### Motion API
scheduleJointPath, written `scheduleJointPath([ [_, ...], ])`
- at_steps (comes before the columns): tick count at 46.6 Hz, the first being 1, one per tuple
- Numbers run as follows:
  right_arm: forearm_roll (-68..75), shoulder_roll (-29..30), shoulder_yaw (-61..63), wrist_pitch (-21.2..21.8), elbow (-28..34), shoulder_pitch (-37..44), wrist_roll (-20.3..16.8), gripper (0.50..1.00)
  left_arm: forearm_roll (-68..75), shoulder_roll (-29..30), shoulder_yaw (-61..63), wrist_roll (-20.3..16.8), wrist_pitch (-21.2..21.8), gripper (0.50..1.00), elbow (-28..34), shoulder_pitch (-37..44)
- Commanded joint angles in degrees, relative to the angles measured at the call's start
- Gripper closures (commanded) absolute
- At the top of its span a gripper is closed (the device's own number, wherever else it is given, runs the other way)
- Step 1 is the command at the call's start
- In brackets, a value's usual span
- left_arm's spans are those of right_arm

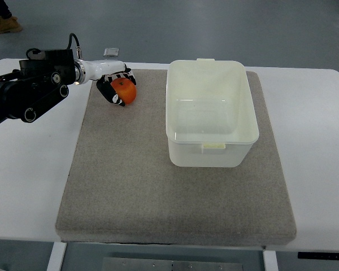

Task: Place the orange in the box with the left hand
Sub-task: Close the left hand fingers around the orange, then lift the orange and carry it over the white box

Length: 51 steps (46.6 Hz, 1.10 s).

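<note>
Nearest you, along the lower edge of the frame, runs the front lip of the white table [28, 186], and on it lies the grey felt mat [158, 192] that takes up most of the middle of the picture. On the mat's upper right portion you have the translucent plastic box [211, 148], lid off, nothing to be seen inside it. From the upper left of the frame your left arm [28, 93] reaches in across the bare table to the mat's upper left corner. At its end the left hand [113, 84] has its fingers curled around the orange [125, 90], which sits low at the mat, just left of the box and apart from it. Whether the fruit is already clear of the felt you cannot tell from this angle. Your right arm is nowhere in the picture. Beyond the table, at the top, a small pale grey flat object [111, 52] lies on the floor, and a person's boot [4, 25] shows in the upper left corner.

You look to be at the grasp, with the carry not yet done. Next you will likely need to lift high enough to clear the box's near wall, travel right over the opening, and only then loosen the fingers
</note>
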Motion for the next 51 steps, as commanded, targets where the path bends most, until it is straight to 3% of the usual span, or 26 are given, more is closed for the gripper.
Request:
scheduleJointPath([
  [1,0.0,0.0,0.0,0.0,0.0,0.0,0.0,0.574,-0.2,0.9,-0.6,-0.5,0.0,1.0,0.0,-1.3],
  [8,0.0,0.0,0.0,0.0,0.0,0.0,0.0,0.574,-0.5,4.1,-1.0,-2.3,0.0,1.0,-2.3,-4.3],
  [23,0.0,0.0,0.0,0.0,0.0,0.0,0.0,0.574,-1.0,13.4,-5.7,-2.9,-0.7,1.0,-19.3,-5.4],
  [27,0.0,0.0,0.0,0.0,0.0,0.0,0.0,0.574,-1.9,14.1,-6.7,-2.9,-1.4,1.0,-22.9,-5.8],
  [35,0.0,0.0,0.0,0.1,0.0,0.0,0.0,0.574,-5.9,14.8,-8.4,-2.9,-6.6,1.0,-28.9,-7.3],
  [51,0.0,0.0,0.0,0.0,0.0,0.0,0.0,0.574,-5.1,12.8,-5.9,-2.8,-8.0,1.0,-33.5,-12.2],
])
